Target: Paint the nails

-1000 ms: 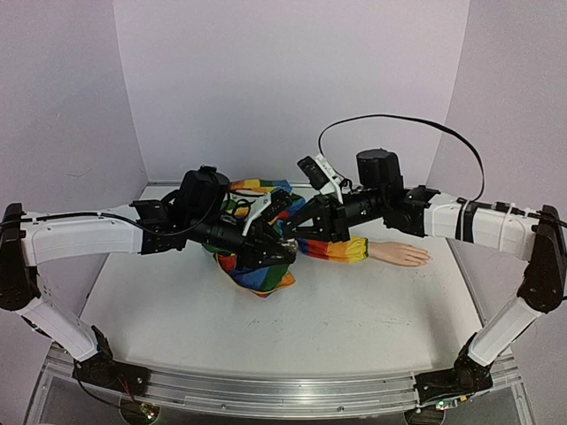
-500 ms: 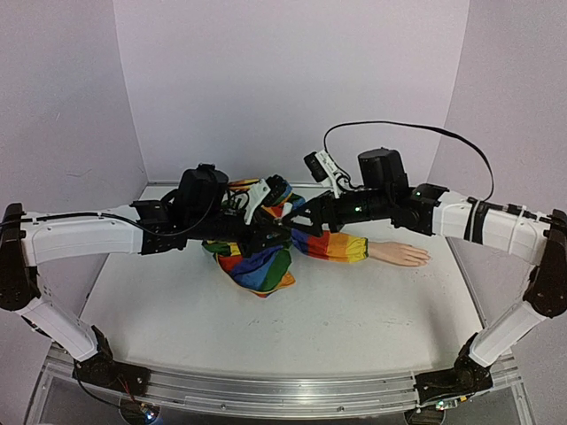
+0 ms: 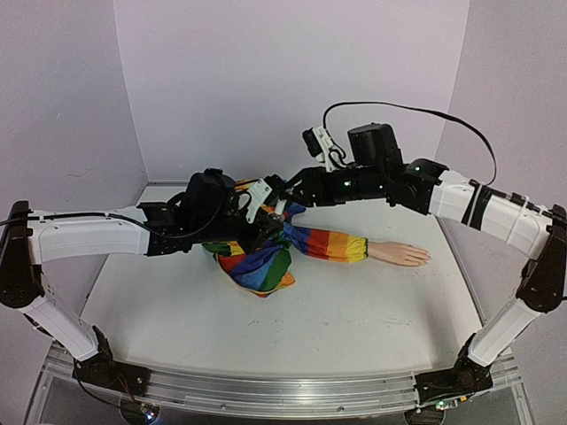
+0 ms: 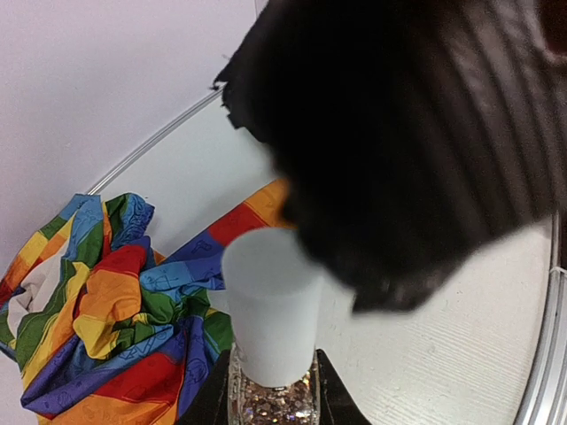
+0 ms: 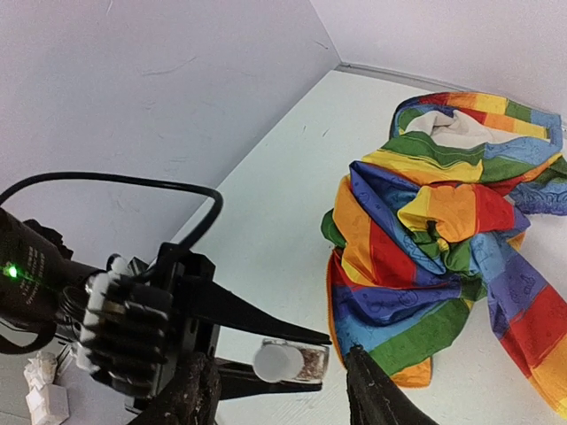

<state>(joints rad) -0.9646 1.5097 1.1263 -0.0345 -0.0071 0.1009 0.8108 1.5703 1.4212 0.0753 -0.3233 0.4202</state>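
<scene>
A small glitter-filled bottle (image 4: 273,400) with a white cap (image 4: 271,305) stands between the fingers of my left gripper (image 4: 273,390), which is shut on its glass body. In the top view the left gripper (image 3: 278,221) hovers over the rainbow cloth. My right gripper (image 5: 279,379) is open, with one finger on each side of the cap (image 5: 276,361) and a gap on both sides. The pale mannequin hand (image 3: 400,254) lies on the table at the end of the rainbow-striped sleeve (image 3: 330,243). Its nails are too small to make out.
A crumpled rainbow cloth heap (image 3: 257,266) lies under both grippers, also seen as a rainbow heap (image 5: 443,239) in the right wrist view. The white table (image 3: 354,328) is bounded by lilac walls behind and at both sides. A black cable (image 3: 399,113) loops above the right arm.
The right gripper has opened and lifted up and back, away from the table. The left gripper keeps its hold on the bottle and has shifted slightly to the right.
</scene>
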